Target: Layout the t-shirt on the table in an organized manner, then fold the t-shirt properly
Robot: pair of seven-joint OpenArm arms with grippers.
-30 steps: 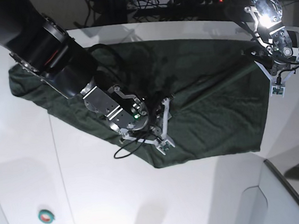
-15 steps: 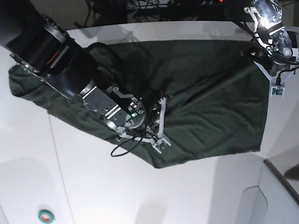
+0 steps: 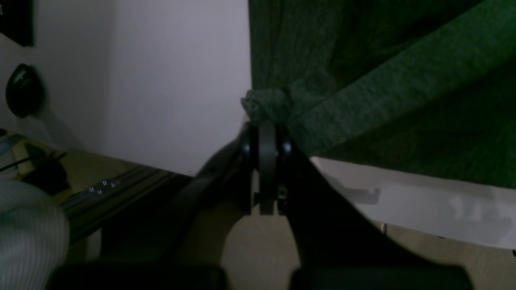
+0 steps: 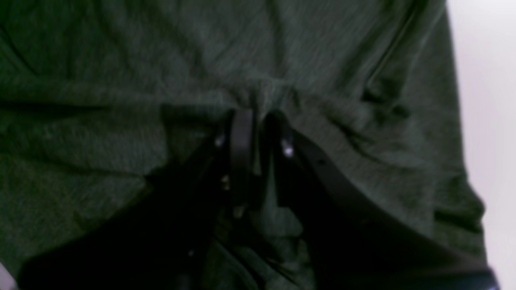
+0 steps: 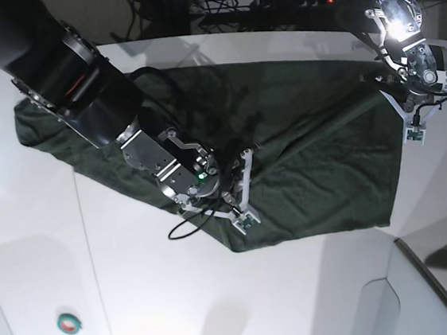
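T-shirt [image 5: 301,143] spread across the table [image 5: 140,288] — dark green, wrinkled, one end bunched at the far left in the base view, the other end reaching the right edge near the table's curved rim. A ridge of raised fabric running diagonally from the middle toward the right corner.

Left gripper [image 3: 264,139] at the shirt's right corner, at the table edge: jaws pressed together, a small bunch of green knit pinched at the tips. Corner lifted slightly off the white surface, per the left wrist view.

Right gripper [image 4: 254,125] over the middle of the shirt, fingers [image 4: 241,133] nearly together with a narrow gap — a fold of cloth gathered at the tips. Right wrist view blurred; firm grip or mere contact cannot be told.

Small green-and-red round button [image 5: 68,322] on the table near the front-left edge, well apart from the shirt.
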